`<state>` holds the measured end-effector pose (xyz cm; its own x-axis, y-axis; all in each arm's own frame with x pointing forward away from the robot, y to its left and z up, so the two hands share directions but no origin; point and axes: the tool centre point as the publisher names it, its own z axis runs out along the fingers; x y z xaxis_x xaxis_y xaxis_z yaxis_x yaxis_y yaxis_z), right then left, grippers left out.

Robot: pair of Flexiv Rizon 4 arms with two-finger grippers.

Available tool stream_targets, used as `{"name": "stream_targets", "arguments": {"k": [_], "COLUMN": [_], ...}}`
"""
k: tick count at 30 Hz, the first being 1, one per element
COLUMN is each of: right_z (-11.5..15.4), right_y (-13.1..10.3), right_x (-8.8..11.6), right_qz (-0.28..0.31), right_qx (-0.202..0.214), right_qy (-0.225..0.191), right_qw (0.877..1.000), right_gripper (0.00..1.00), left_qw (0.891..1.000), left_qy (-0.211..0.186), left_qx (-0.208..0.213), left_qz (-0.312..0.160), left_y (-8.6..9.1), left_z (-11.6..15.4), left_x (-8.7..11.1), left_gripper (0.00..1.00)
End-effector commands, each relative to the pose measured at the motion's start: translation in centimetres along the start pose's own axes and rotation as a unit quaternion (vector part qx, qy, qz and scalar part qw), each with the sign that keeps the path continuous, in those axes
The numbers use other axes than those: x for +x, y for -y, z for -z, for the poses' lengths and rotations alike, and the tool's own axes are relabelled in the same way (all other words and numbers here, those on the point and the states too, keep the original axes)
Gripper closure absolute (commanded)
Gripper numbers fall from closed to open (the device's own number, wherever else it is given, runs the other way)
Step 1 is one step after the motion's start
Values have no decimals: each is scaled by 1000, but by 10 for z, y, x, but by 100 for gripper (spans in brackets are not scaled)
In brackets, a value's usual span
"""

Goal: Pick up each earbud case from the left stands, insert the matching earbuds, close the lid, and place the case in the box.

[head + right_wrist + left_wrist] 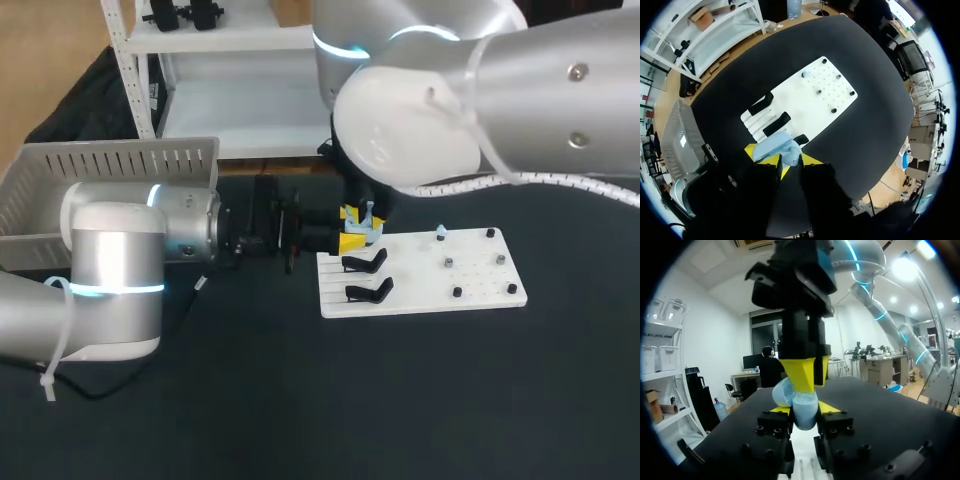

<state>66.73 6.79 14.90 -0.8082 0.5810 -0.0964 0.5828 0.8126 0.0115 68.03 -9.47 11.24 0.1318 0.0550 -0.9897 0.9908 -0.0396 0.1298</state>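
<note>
The left arm lies low and level, the left pincer closed from both sides on a pale blue earbud case. The right arm arches over it, the right pincer pointing straight down onto that case.

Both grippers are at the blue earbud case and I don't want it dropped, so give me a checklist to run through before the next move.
1. Left gripper shut on the earbud case from both sides: ok.
2. Lid open for inserting earbuds: ok.
3. Right gripper hold on the case: cannot tell.
4. Matching earbud located on the white board: cannot tell; the pale-blue piece at its far edge is too small to identify.
5. Room in the box: ok.
</note>
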Motion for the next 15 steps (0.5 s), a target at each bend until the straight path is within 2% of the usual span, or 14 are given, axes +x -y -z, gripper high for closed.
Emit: {"name": "stream_targets", "arguments": {"k": [1, 5, 8, 10, 15], "right_z": [3, 13, 27, 35, 41], "right_y": [0, 5, 16, 26, 51], "right_x": [0, 4, 7, 5, -10], "right_qz": [0, 3, 2, 4, 65], "right_qx": [0, -19, -49, -68, -121], "right_qy": [-2, 3, -2, 1, 8], "right_qw": [1000, 1000, 999, 998, 990], "right_gripper": [60, 57, 64, 64, 55], "left_qw": [1000, 1000, 1000, 1000, 1000], "left_qy": [1, 1, 1, 1, 1], "left_qx": [-1, -1, -1, -1, -1], "left_qz": [-1, -1, -1, -1, -1], "left_y": [0, 0, 0, 0, 0], "left_z": [0, 0, 0, 0, 0], "left_x": [0, 0, 0, 0, 0], "left_gripper": [100, 100, 100, 100, 100]}}
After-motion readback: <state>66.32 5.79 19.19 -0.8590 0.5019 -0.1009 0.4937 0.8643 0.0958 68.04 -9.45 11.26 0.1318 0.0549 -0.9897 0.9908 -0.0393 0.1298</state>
